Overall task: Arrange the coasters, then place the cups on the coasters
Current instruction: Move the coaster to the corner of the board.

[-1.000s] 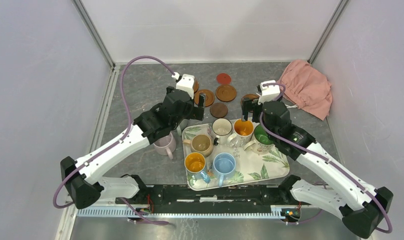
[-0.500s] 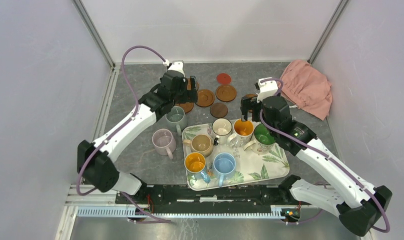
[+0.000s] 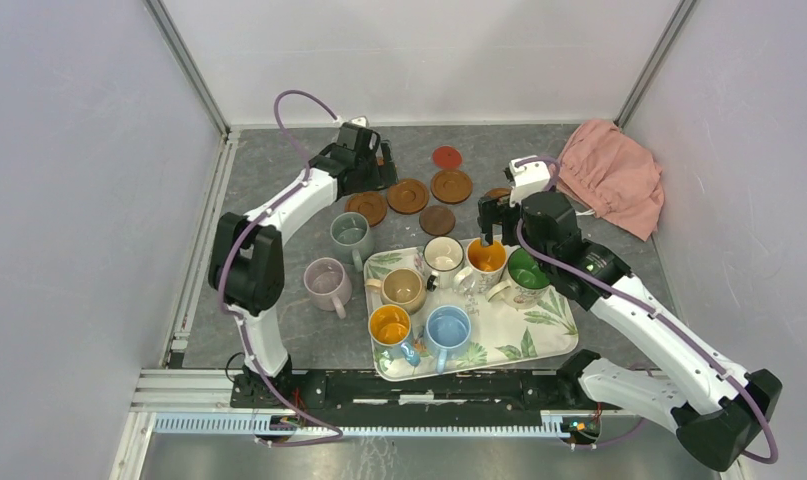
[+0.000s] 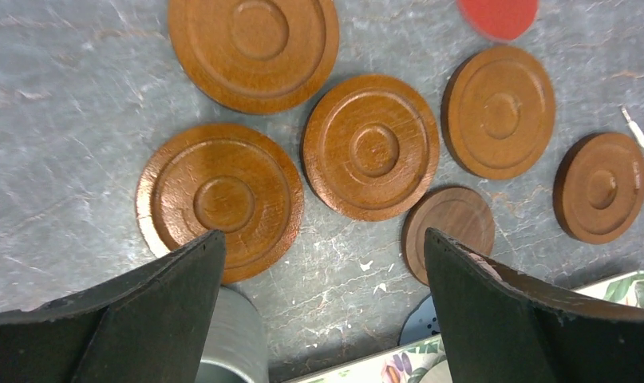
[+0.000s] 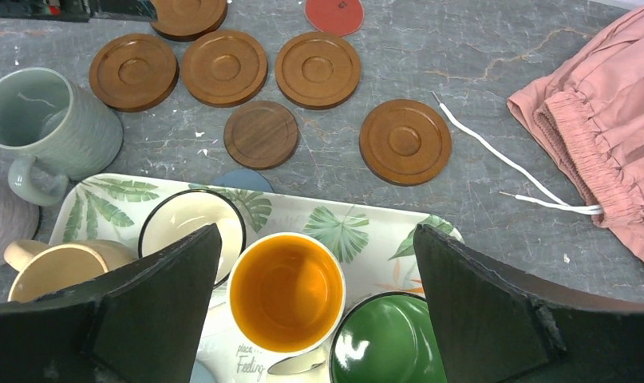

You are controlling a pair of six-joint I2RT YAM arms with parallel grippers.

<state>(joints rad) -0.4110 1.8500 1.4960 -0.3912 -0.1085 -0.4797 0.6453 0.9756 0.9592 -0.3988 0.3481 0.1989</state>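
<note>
Several brown wooden coasters (image 3: 409,196) lie at the back of the table with a small red coaster (image 3: 446,157) and a dark brown coaster (image 3: 437,219). A grey-blue coaster (image 5: 242,179) peeks from under the tray's far edge. My left gripper (image 4: 322,239) hangs open and empty above these discs, at the back left (image 3: 369,165). A grey-green cup (image 3: 351,233) and a pale pink cup (image 3: 327,281) stand on the table left of the tray. My right gripper (image 5: 317,231) is open above the orange-inside cup (image 5: 285,291), beside the green-inside cup (image 5: 386,343) and cream cup (image 5: 192,227).
The leaf-print tray (image 3: 549,320) near the front also carries a tan cup (image 3: 403,288), a light blue cup (image 3: 448,326) and a blue cup with orange inside (image 3: 390,325). A pink cloth (image 3: 613,172) with a white drawstring lies at the back right. Grey walls close in the table.
My left arm has swung away from the grey-green cup toward the back, uncovering that cup, and its gripper now hangs over the coasters. The right gripper has barely moved.
</note>
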